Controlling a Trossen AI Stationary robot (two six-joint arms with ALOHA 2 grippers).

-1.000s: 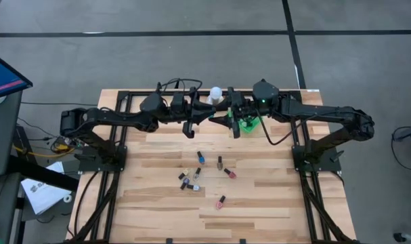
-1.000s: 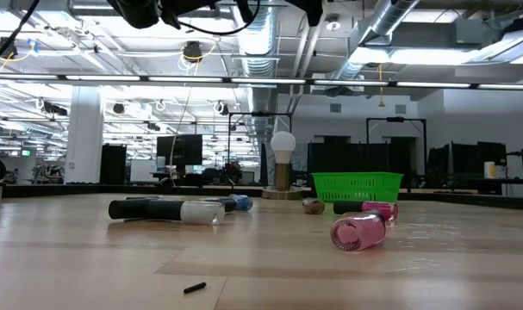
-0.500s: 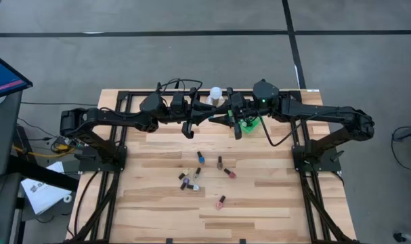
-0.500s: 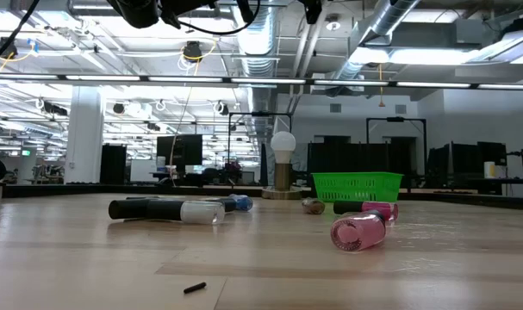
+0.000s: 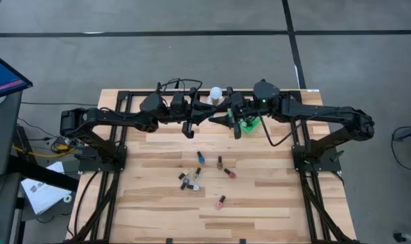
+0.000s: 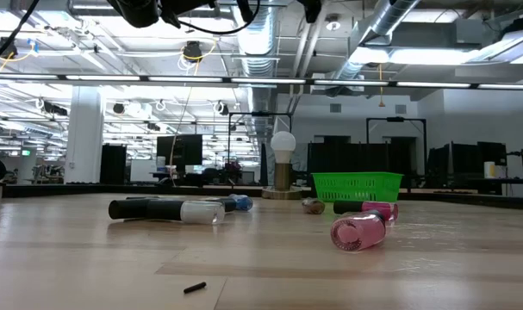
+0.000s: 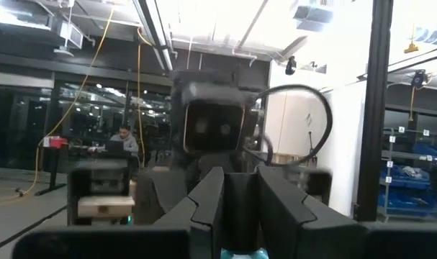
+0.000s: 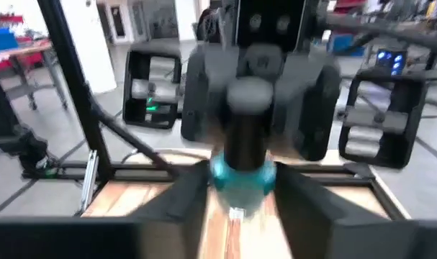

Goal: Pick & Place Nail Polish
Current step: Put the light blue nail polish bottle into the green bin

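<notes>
My two grippers meet high above the table's far middle, the left point(image 5: 204, 116) and the right point(image 5: 225, 119) facing each other. Between them is one nail polish bottle point(image 8: 241, 176) with a blue-green body and a dark cap. Only the left gripper is shut on it. Several other nail polish bottles point(image 5: 200, 158) lie on their sides on the wooden table, among them a pink one point(image 6: 358, 232). My left gripper point(image 7: 241, 208) pinches a dark part, apparently the bottle's cap point(image 7: 241, 219), between its two fingers. The blue-green body point(image 7: 240, 253) shows just below them. The bottle is clear of the table. My right gripper point(image 8: 241, 191) has the bottle's blue-green body point(image 8: 218, 176) between its two fingers, one on each side. It comes level from the table's right. The cap point(image 8: 245, 140) stands out toward the left gripper.
A green basket point(image 5: 249, 123) stands at the far edge under my right gripper and also shows in the low view point(image 6: 356, 187). A white-domed object point(image 5: 215, 94) stands beside it. A small dark bit point(image 6: 194, 288) lies near the front.
In the low view the dark gripper part at the top middle is about where it was. The bottles on the table have not moved.
</notes>
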